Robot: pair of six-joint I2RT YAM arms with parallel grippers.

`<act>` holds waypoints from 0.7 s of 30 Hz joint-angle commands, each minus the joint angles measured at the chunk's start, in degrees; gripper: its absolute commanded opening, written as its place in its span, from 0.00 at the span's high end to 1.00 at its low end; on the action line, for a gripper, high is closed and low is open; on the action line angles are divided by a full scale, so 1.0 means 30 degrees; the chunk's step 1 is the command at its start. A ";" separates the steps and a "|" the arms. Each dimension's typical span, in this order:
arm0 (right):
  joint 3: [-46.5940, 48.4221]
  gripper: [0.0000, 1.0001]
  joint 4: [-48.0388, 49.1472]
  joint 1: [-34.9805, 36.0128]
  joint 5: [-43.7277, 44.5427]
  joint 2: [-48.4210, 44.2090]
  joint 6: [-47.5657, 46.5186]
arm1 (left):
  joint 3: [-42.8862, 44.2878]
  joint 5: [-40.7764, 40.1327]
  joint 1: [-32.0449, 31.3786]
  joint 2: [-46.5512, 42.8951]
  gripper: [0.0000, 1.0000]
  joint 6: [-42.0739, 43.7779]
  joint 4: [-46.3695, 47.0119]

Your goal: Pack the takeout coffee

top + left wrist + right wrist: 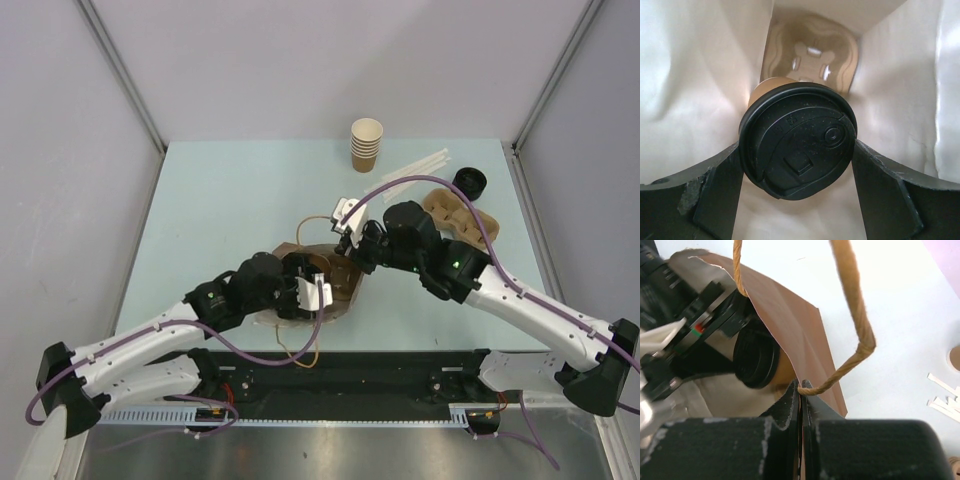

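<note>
Jaws of the left gripper [796, 150] are standing wide and pressing on opposite sides of the black lid of the takeout coffee [790, 132], gripping it. Jaws of the right gripper [801, 390] are closing tight together, pinching the brown rim of the paper bag [790, 325] just beside the root of its twine handle [855, 315].

The coffee is sitting inside the bag, whose pale inner walls are surrounding it on both sides. A pulp cup tray [812, 55] is lying at the bag's bottom, beyond the cup; whether the cup is touching it cannot be told.

In the overhead view the bag is standing near the front edge of the pale blue table [230, 200], with both arms meeting at its mouth. At the far edge a stack of paper cups [366, 145] is standing. To its right, white strips [415, 168], a loose black lid [468, 181] and a second pulp tray [455, 215] are lying.
</note>
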 commanded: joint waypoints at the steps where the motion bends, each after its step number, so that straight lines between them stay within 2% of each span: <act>1: 0.0078 1.00 0.2146 0.0324 0.1262 -0.0663 0.0443 | -0.0132 -0.0146 -0.0755 -0.0380 0.87 0.0084 0.0948; 21: 0.0048 1.00 0.2644 0.1408 0.1585 -0.0194 0.0296 | 0.0278 0.0527 -0.1049 0.1789 0.87 -0.0239 0.1740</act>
